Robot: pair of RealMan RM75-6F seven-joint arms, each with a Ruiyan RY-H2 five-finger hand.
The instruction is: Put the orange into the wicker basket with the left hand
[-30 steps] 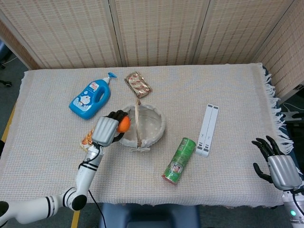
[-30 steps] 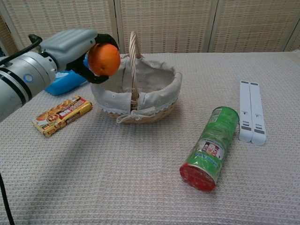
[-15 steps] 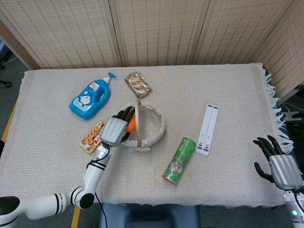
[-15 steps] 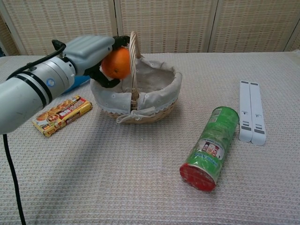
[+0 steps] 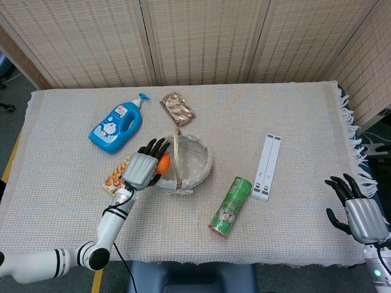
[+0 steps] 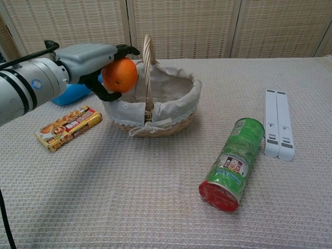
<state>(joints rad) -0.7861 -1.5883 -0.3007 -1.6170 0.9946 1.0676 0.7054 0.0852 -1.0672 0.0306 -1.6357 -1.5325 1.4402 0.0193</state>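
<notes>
1. Labels first: a cartoon figure marks the blue bottle (image 5: 116, 127); print on the green can (image 6: 231, 162) and both snack packets is too small to read.
2. My left hand (image 5: 142, 169) grips the orange (image 6: 120, 75), fingers curled round it, over the near-left rim of the wicker basket (image 6: 171, 104), just beside its upright handle.
3. My right hand (image 5: 357, 210) hangs off the table's right edge, fingers spread, holding nothing.
4. A yellow snack bar (image 6: 68, 126) lies left of the basket; a brown packet (image 5: 178, 108) lies behind it.
5. The can lies on its side, with a white folded stand (image 6: 278, 124) to its right.
6. A woven beige cloth (image 5: 293, 116) covers the table; reed screens (image 5: 201, 36) stand behind.
</notes>
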